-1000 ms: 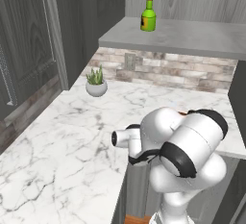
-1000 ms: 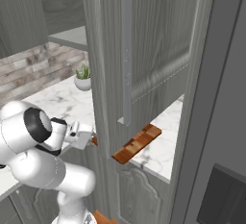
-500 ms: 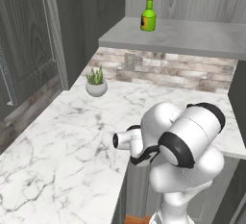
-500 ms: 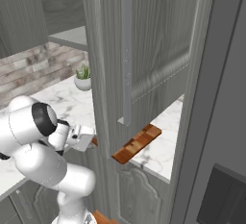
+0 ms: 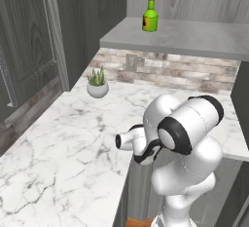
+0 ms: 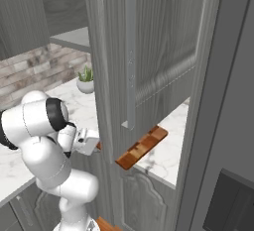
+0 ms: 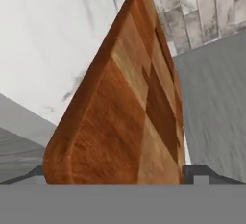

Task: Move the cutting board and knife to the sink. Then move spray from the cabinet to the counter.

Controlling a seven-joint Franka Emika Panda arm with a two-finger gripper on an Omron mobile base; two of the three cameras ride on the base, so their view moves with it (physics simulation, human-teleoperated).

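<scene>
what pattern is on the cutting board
Checkered light and dark brown wood blocks on the cutting board; hand view shows it best.

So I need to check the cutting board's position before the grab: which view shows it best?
The hand view: the cutting board looms close between the open gripper's fingertips. The right base view shows one end of the board past the cabinet door.

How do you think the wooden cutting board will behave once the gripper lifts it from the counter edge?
The cutting board looks thick and solid, so probably stiff and fairly heavy. Its long body reaches away from the gripper, so held by one end it may sag or twist. The smooth finish could slip between the wide-open fingertips.
</scene>
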